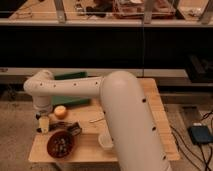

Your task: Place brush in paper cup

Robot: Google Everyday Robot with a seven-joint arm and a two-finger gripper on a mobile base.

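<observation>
Gripper (44, 125) hangs just left of brush (71, 128) and reddish bowl (60, 144).

The arm (122, 100) is finished in white and dotted with small dark spots. The gripper (44, 123), pale cream, is seen low at the left edge of the light wooden tabletop (155, 110). The paper cup (105, 142) is coloured white, the brush (71, 129) black, the bowl (49, 144) reddish-brown with dark speckled bits, the mat (72, 101) green.
</observation>
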